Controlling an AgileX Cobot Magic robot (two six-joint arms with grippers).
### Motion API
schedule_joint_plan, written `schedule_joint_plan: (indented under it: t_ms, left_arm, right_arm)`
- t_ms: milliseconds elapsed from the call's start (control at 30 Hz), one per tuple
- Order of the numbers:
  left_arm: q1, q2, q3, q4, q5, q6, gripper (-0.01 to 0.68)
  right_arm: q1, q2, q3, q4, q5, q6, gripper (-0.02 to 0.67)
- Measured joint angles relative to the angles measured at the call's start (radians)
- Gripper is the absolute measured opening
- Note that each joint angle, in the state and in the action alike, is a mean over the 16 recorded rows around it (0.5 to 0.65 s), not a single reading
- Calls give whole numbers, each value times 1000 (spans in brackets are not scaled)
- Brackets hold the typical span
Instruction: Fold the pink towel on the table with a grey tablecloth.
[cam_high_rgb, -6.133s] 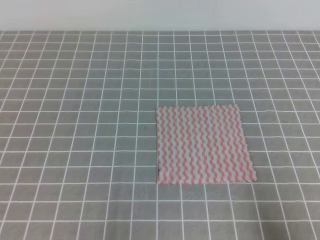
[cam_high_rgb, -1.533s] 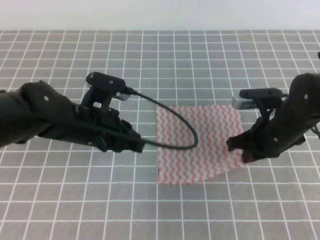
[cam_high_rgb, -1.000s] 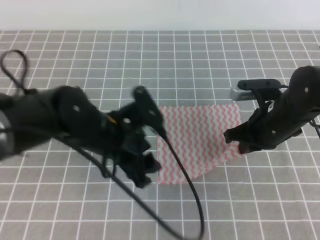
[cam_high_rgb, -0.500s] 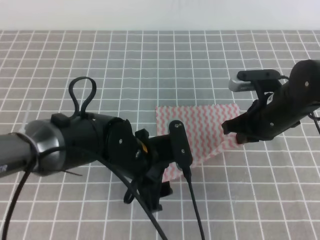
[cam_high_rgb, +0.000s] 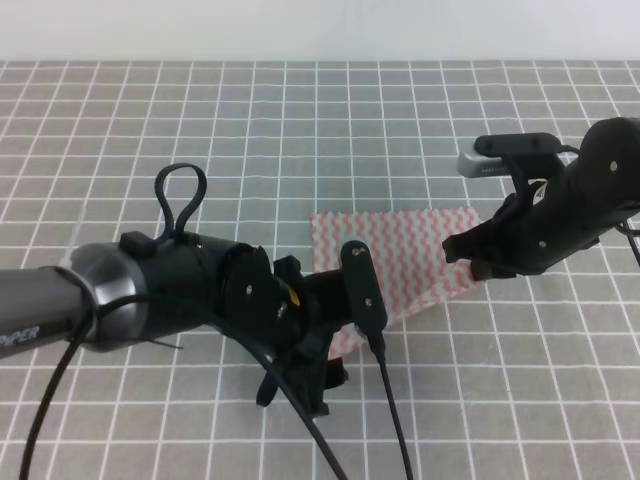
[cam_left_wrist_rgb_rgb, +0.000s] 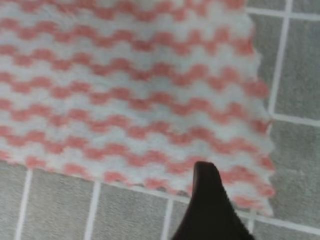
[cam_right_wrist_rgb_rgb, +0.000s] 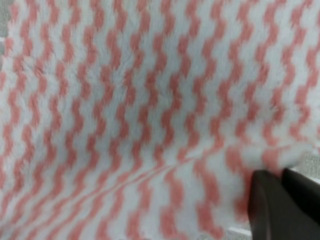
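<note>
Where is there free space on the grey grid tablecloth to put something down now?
The far strip of the grey white-gridded tablecloth, behind both arms, is bare, as is the near right corner. It is crowded mid-table: the left gripper and right gripper flank the pink-and-white zigzag towel.

R tool (cam_high_rgb: 470, 262) pinching pink towel (cam_high_rgb: 415, 260) corner

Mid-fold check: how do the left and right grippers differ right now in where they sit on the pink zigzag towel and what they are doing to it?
The right gripper is pinched shut on the pink zigzag-striped towel at its right side, with that corner lifted off the grey gridded tablecloth. The left gripper sits at the towel's near left corner, which lies flat in the left wrist view; one dark fingertip shows at the edge, grip unclear. Both are black and work the towel's near side.
</note>
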Motion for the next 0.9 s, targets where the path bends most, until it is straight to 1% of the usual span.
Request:
schedule_joint_plan:
  t_ms: [333, 500, 600, 900]
  left_arm:
    - [0, 29, 0, 0, -41, -11, 424]
    - [0, 43, 1, 0, -72, -38, 400]
    - [0, 49, 1, 0, -93, -54, 348]
    - [1, 55, 0, 1, -154, -88, 128]
  right_arm:
    - [0, 1, 0, 1, -15, 1, -15]
    - [0, 3, 0, 1, -20, 2, -15]
    - [0, 3, 0, 1, -22, 2, -15]
    - [0, 4, -1, -1, -20, 2, -15]
